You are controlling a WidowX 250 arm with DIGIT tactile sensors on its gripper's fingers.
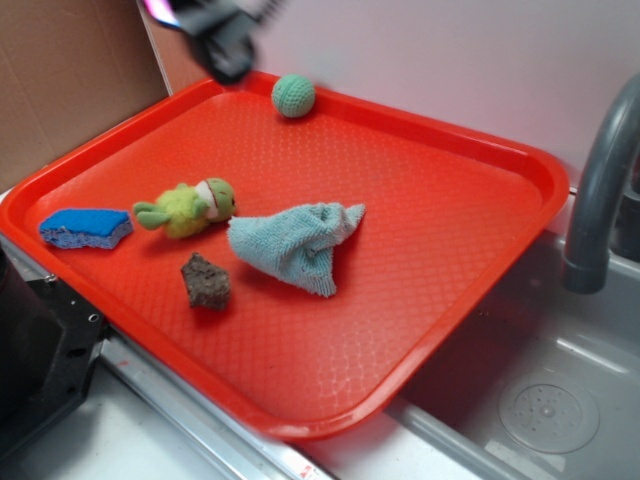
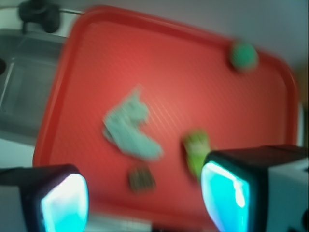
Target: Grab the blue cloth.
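The blue cloth (image 1: 297, 243) is a pale blue-green terry rag lying crumpled near the middle of the red tray (image 1: 480, 240). The blurred wrist view shows the cloth (image 2: 131, 126) well below the fingers. My gripper (image 1: 228, 48) hangs high above the tray's near part, blurred and cut off by the top edge, not yet at the cloth. In the wrist view the gripper (image 2: 145, 195) is open, its two cyan pads wide apart with nothing between them.
On the tray lie a green plush toy (image 1: 190, 207), a bright blue sponge (image 1: 85, 227), a brown lump (image 1: 205, 280) and a green knitted ball (image 1: 293, 95). A grey faucet (image 1: 600, 180) and a sink (image 1: 540, 390) stand at the right. Cardboard (image 1: 70, 70) is at the back left.
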